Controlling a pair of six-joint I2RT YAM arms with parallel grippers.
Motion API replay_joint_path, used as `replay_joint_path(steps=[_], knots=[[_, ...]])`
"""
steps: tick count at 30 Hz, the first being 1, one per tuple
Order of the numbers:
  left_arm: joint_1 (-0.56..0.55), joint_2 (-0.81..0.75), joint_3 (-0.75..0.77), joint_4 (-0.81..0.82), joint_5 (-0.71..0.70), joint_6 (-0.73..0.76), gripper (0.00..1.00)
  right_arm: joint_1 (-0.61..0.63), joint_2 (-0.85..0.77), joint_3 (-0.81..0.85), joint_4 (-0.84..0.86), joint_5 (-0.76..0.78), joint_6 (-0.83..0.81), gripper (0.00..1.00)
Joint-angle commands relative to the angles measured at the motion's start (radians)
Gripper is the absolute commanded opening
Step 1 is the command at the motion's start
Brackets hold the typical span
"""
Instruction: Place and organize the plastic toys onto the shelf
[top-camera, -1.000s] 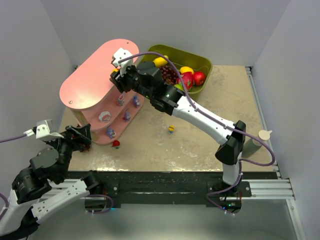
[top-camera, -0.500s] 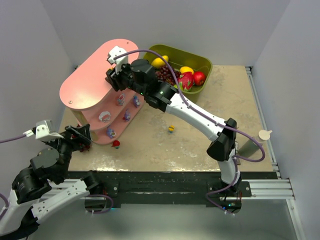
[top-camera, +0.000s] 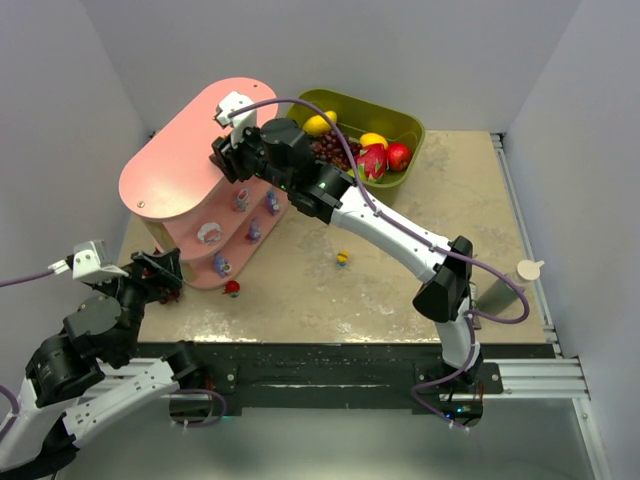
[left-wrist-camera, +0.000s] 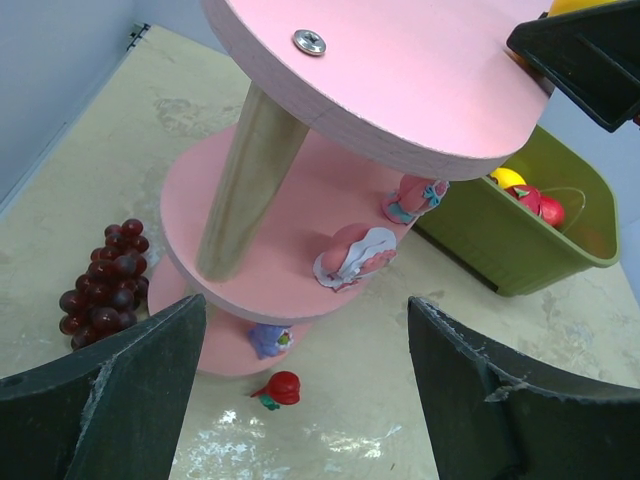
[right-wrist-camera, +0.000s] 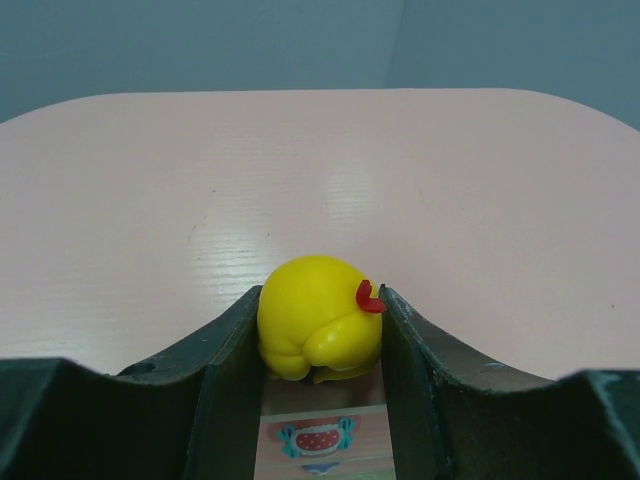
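At the top board of the pink shelf (top-camera: 172, 165), a yellow figurine (right-wrist-camera: 318, 330) is clamped in the right gripper (right-wrist-camera: 320, 312); the left gripper (left-wrist-camera: 307, 310) is seen with jaws apart.

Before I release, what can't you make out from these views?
- Right wrist: whether the yellow toy touches the top board; the fingers hide its underside.
- Top view: that toy, hidden by the right gripper.
- Left wrist: most of the bottom board, covered by the middle board.
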Motion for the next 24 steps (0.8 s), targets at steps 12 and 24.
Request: replay_joint_path(steps=[12, 24], knots=[[0.001, 0.003, -0.006, 0.016, -0.055, -0.016, 0.87, -0.004, 0.04, 0.08, 0.04, 0.006, -0.003, 0.44], [0.001, 0.003, -0.009, 0.017, -0.067, -0.016, 0.87, -0.002, 0.062, 0.104, 0.037, 0.035, -0.015, 0.57]])
